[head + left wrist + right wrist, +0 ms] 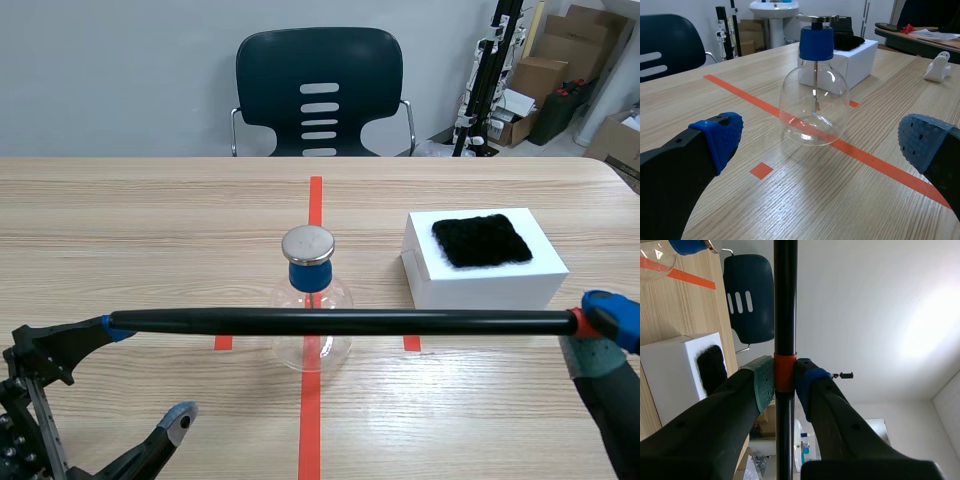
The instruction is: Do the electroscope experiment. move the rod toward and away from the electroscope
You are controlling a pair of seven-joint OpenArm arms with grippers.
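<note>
Right fingers tight on rod; left fingers wide apart

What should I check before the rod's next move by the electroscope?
1. Right gripper shut on the black rod at its orange band: ok.
2. Rod level, crossing in front of the electroscope: ok.
3. Gap between rod and electroscope: cannot tell.
4. Electroscope upright on the table: ok.
5. Left gripper open and empty, under the rod's free end: ok.
</note>
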